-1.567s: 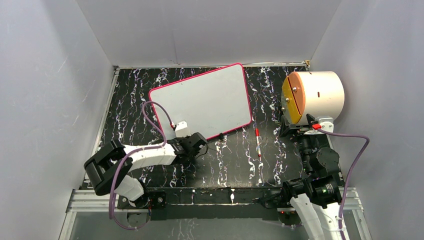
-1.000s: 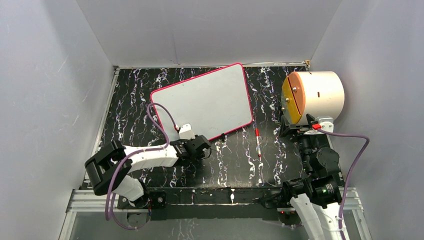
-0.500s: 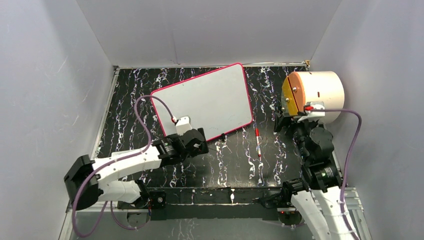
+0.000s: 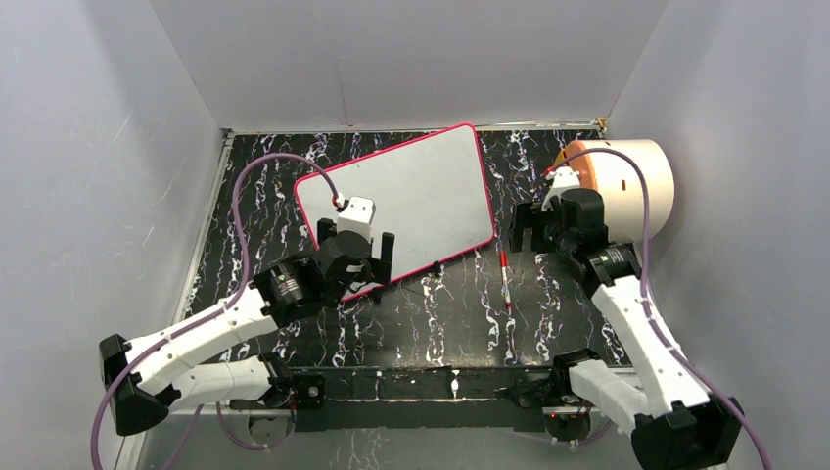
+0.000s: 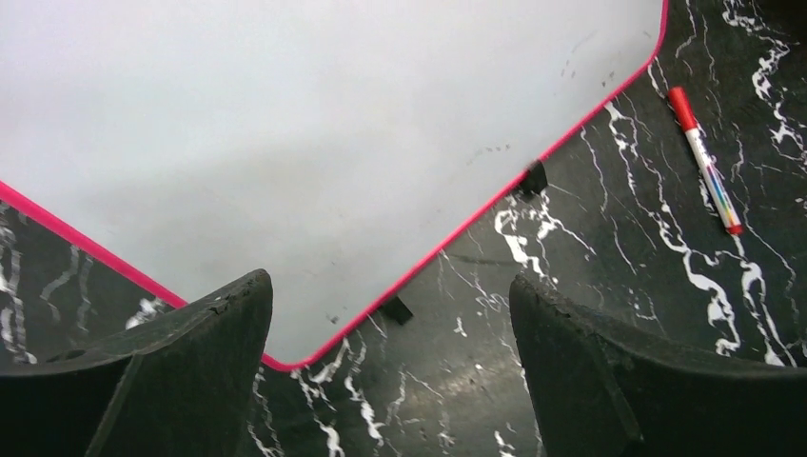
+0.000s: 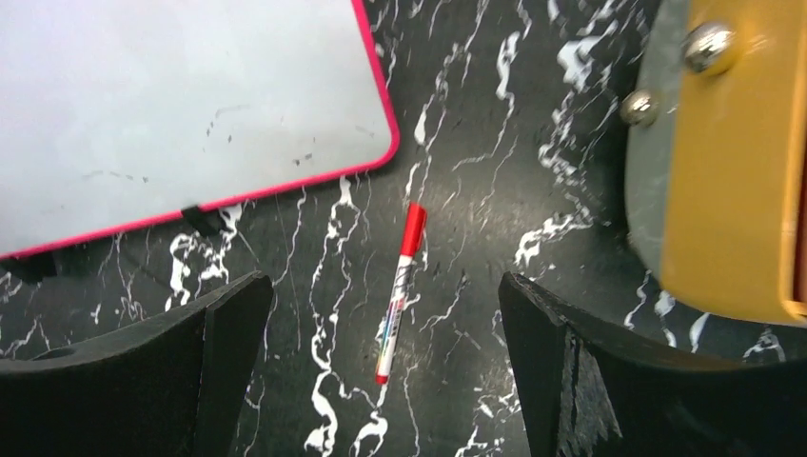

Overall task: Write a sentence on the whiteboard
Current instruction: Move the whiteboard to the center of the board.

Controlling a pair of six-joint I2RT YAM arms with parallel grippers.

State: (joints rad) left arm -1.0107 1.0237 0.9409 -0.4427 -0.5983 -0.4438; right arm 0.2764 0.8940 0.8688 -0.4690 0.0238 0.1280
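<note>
Plainly, one whiteboard (image 4: 411, 191) is seen lying flat on the black marbled table (image 4: 460, 318), left of centre toward the far edge. It is grey-white, pink-rimmed and round-cornered, marked only by faint dark specks. One marker (image 4: 505, 279) and one drum (image 4: 631, 181) are counted to its right. Its long axis is slanted from near-left to far-right. The left gripper (image 4: 357, 247) and right gripper (image 4: 529, 228) are held wide open, with nothing grasped.
</note>
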